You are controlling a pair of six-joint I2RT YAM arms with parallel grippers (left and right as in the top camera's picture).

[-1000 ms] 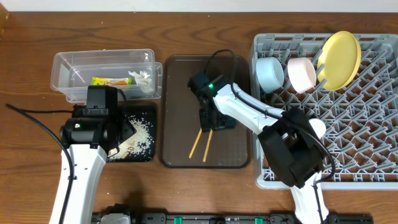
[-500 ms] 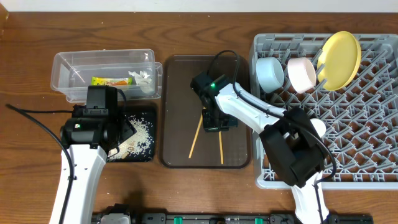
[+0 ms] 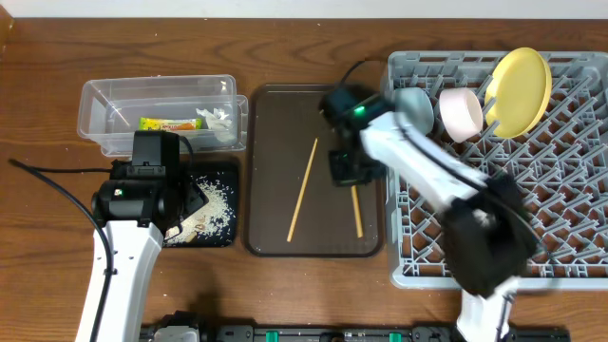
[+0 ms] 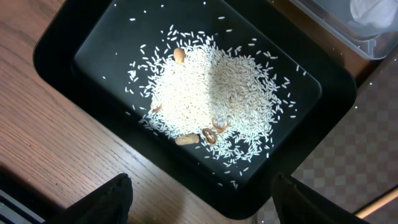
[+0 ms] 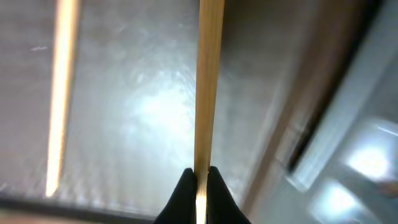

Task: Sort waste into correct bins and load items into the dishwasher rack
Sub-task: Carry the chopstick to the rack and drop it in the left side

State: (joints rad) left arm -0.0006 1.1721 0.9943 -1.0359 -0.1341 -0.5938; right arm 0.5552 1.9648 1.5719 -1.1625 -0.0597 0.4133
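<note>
My right gripper (image 5: 199,182) is shut on one wooden chopstick (image 5: 210,81), which hangs over the right edge of the brown tray (image 3: 275,104) next to the grey dishwasher rack (image 3: 570,237). The other chopstick (image 3: 304,190) lies slanted on the tray. In the rack stand a yellow plate (image 3: 518,90), a pinkish bowl (image 3: 461,112) and a light-blue bowl (image 3: 418,106), the last partly behind my right arm. My left gripper (image 4: 202,208) hangs open over the near corner of the black tray (image 4: 68,37), which holds white rice (image 4: 211,93). The clear tub (image 3: 104,100) contains the wrapper (image 3: 166,123) and tissue (image 3: 217,118).
A few brown nuts (image 4: 208,135) lie among the rice. The brown tray sits between the two bins on the left and the rack on the right. Bare wooden tabletop (image 3: 57,237) runs along the left and front.
My right gripper closed on one chopstick, lifted it and swung right toward the rack. The other chopstick stayed in place on the brown tray. The left arm stayed still.
</note>
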